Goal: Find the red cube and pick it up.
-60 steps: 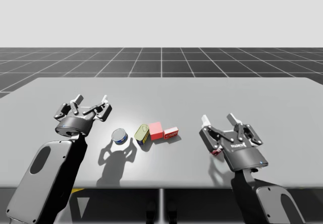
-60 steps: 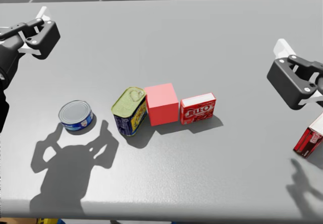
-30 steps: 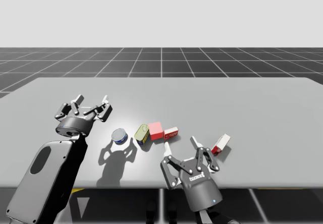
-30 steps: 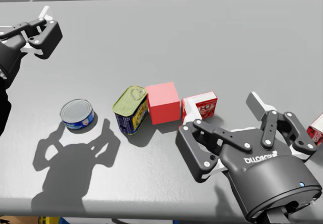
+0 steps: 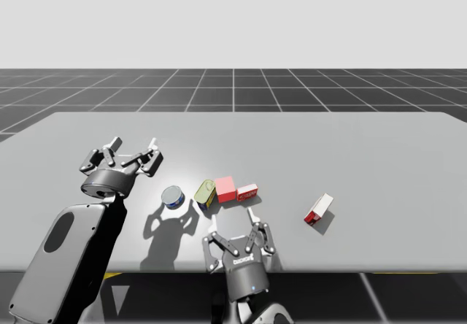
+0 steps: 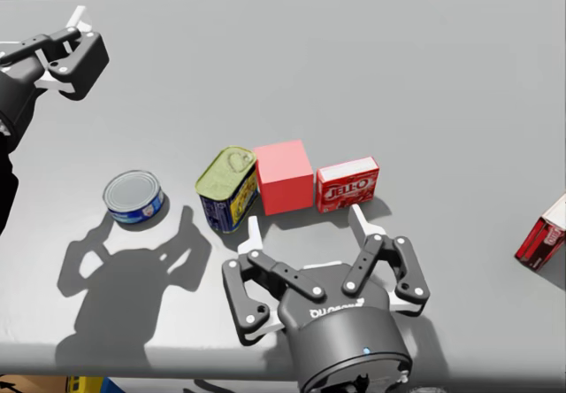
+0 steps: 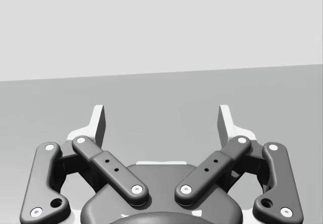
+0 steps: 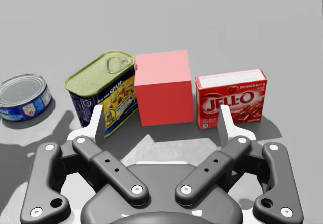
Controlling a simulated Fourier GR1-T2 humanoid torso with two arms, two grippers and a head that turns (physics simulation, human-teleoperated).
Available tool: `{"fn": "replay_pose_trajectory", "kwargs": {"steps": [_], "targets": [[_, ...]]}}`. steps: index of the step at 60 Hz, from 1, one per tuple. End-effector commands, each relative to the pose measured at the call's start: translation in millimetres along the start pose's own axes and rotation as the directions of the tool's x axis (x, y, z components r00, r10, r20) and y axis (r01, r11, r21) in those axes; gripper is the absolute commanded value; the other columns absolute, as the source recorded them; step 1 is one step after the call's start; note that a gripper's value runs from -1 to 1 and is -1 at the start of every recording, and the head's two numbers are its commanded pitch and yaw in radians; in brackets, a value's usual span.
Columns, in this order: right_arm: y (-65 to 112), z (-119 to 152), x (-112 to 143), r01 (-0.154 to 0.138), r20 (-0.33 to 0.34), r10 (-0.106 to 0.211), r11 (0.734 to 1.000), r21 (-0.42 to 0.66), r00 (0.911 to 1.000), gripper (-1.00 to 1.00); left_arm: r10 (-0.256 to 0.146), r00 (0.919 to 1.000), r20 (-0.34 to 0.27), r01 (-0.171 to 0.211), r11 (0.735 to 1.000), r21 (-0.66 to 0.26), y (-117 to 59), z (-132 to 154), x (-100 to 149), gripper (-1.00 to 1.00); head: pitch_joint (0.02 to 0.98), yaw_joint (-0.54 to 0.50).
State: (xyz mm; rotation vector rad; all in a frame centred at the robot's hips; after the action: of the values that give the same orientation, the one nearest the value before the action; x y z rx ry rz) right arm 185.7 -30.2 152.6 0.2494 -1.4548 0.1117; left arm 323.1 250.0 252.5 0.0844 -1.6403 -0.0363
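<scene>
The red cube stands on the grey table in a row, between a yellow-topped rectangular tin and a small red box. My right gripper is open near the table's front edge. It faces the row, with the red cube just ahead of its spread fingers and apart from them. My left gripper hovers open at the far left over bare table, holding nothing.
A round blue can sits left of the rectangular tin. The small red box stands just right of the cube. Another red box lies further right, near the front edge.
My right arm has swung left from the table's right side to the front edge facing the cube, uncovering the red box at the right. The left arm has stayed put.
</scene>
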Motion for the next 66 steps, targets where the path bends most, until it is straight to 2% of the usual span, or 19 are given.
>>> {"fn": "replay_pose_trajectory", "kwargs": {"steps": [1, 10, 12, 16, 19, 26, 27, 41, 48, 66], "targets": [[6.5, -13.1, -13.1, -0.021, -0.028, 0.020, 0.999, -0.024, 0.9994, -1.00, 0.000, 1.0000, 0.001, 0.000, 1.000, -0.003, -0.8, 0.5, 0.3, -1.00, 0.841, 0.05], [10.3, -26.7, -18.3, -0.038, -0.062, 0.036, 0.999, -0.028, 0.9974, -1.00, 0.000, 1.0000, 0.000, 0.000, 1.000, -0.005, -1.6, 0.8, 0.3, -1.00, 0.840, 0.04], [10.6, -30.3, -19.2, -0.026, -0.078, 0.024, 0.999, -0.023, 0.9967, -1.00, 0.000, 1.0000, 0.001, 0.000, 1.000, -0.005, -1.7, 1.0, 0.5, -1.00, 0.841, 0.04], [11.6, -34.3, -19.9, -0.037, -0.085, 0.035, 0.999, -0.026, 0.9958, -1.00, 0.002, 1.0000, 0.001, -0.002, 1.000, -0.005, -1.5, 1.1, 0.7, -1.00, 0.840, 0.04], [12.0, -38.4, -19.8, -0.034, -0.092, 0.031, 0.999, -0.027, 0.9953, -1.00, 0.002, 1.0000, 0.001, -0.002, 1.000, -0.005, -1.2, 1.2, 0.8, -1.00, 0.839, 0.04], [13.1, -47.2, -20.6, -0.046, -0.115, 0.042, 0.998, -0.033, 0.9925, -1.00, 0.004, 1.0000, 0.002, -0.004, 1.000, -0.005, -0.8, 1.2, 1.3, -1.00, 0.837, 0.04], [12.8, -49.9, -21.1, -0.059, -0.117, 0.054, 0.997, -0.040, 0.9916, -1.00, 0.005, 1.0000, 0.003, -0.005, 1.000, -0.005, -0.7, 1.3, 1.4, -1.00, 0.836, 0.04], [12.7, -64.4, -22.0, -0.075, -0.169, 0.064, 0.995, -0.059, 0.9836, -1.00, 0.006, 1.0000, 0.003, -0.006, 1.000, -0.005, -0.6, 1.1, 1.7, -1.00, 0.838, 0.04], [11.1, -72.7, -22.9, -0.094, -0.186, 0.079, 0.993, -0.072, 0.9794, -1.00, 0.007, 1.0000, 0.004, -0.007, 1.000, -0.003, -0.1, 1.2, 1.7, -1.00, 0.839, 0.04], [4.1, -90.6, -22.9, -0.101, -0.224, 0.077, 0.991, -0.094, 0.9715, -1.00, 0.009, 1.0000, 0.005, -0.009, 1.000, -0.002, 0.3, 1.2, 1.9, -1.00, 0.838, 0.04]]}}
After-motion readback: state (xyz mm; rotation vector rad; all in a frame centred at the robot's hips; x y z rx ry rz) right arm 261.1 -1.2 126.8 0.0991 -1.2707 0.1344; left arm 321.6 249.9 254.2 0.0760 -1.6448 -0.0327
